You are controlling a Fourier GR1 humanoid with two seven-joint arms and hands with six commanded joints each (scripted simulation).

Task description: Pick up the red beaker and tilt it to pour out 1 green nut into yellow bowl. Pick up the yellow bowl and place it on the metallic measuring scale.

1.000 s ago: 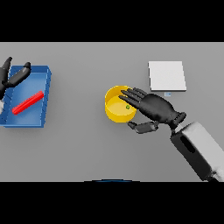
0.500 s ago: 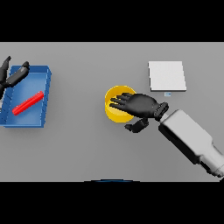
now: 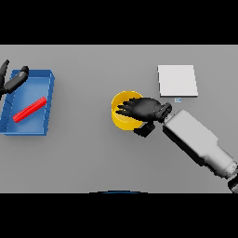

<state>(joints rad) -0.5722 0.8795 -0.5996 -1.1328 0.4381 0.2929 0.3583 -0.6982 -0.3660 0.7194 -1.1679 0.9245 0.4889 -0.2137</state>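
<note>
Right robot hand (image 3: pixel 142 108) spreads open fingers over the yellow bowl (image 3: pixel 122 116), which sits left of the metallic measuring scale (image 3: pixel 177 80); the bowl looks light, rigid, slick, best pinched at its rim

Hidden and cut-off parts

The right robot hand (image 3: pixel 142 109) lies over the yellow bowl (image 3: pixel 119 116), covering most of its inside, so its contents cannot be told. The left robot hand (image 3: pixel 11 81) is cut by the view's left edge. The small mark below the white scale (image 3: pixel 177 80) is too small to read.
</note>
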